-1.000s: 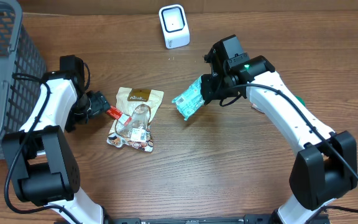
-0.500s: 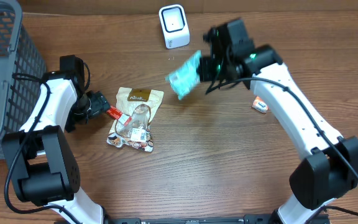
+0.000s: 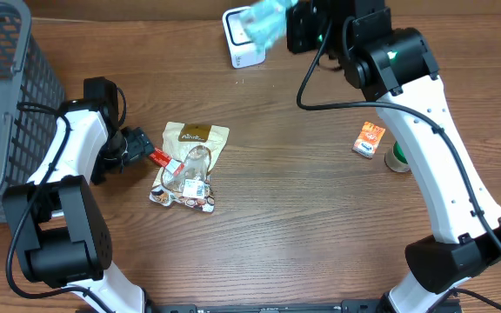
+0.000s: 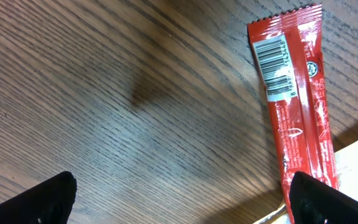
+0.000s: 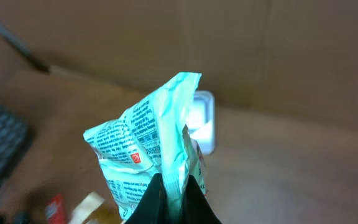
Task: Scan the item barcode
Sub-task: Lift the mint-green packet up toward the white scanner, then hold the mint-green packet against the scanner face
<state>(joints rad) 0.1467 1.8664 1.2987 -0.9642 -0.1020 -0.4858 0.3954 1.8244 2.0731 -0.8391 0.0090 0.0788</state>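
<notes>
The right gripper [image 3: 283, 24] is seen pressed together on the lower seam of a teal packet [image 3: 262, 21]. The packet is held aloft at the far edge of the table [image 3: 303, 226] and overlaps the white scanner [image 3: 243, 42] in the overhead view. In the right wrist view the packet [image 5: 146, 142] is shown upright between the dark fingers [image 5: 149, 208]. The scanner [image 5: 205, 122] is glimpsed behind it, and a cardboard wall [image 5: 266, 56] stands close beyond, so little room is left at that far edge.

The middle of the table is bare wood, and open space is found between the two arms. On the right, an orange sachet [image 3: 370, 139] lies just beside the right arm, and a green round thing [image 3: 397, 162] is partly hidden by it. At the left edge a grey mesh basket [image 3: 7, 96] is set. A snack pouch [image 3: 190, 167] lies left of centre, with a red sachet [image 3: 157, 157] touching its left side.

The left gripper [image 3: 139, 148] is held low beside that sachet with its jaws spread wide, and nothing is gripped. In the left wrist view the sachet [image 4: 294, 106] is seen flat on the wood, barcode up, its lower end just by one fingertip [image 4: 319, 199].
</notes>
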